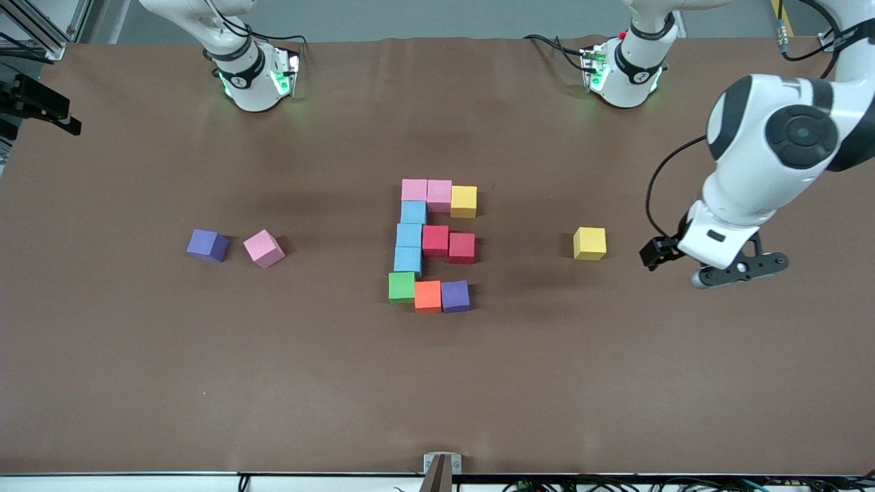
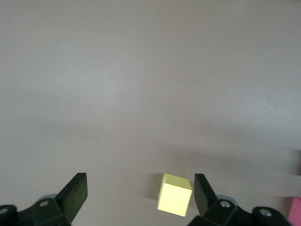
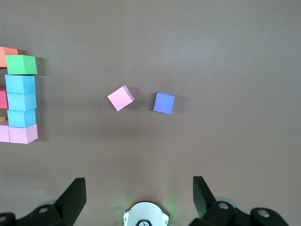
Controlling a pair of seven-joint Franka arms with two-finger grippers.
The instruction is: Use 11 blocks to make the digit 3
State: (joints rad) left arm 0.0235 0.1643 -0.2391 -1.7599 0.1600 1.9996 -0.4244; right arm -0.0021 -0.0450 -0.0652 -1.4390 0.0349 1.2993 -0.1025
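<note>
Figure of eleven touching blocks (image 1: 435,244) at table centre, reading complete; left gripper (image 2: 140,197) wide open, empty, over table beside spare yellow block (image 1: 589,243); right gripper (image 3: 139,195) wide open, empty, waiting; advisable: withdraw without brushing figure.

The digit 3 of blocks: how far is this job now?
Done: the figure of eleven touching coloured foam cubes looks complete. In hand: nothing; the left hand is open above a spare yellow foam cube, the right hand open. Left: apparently nothing.
</note>
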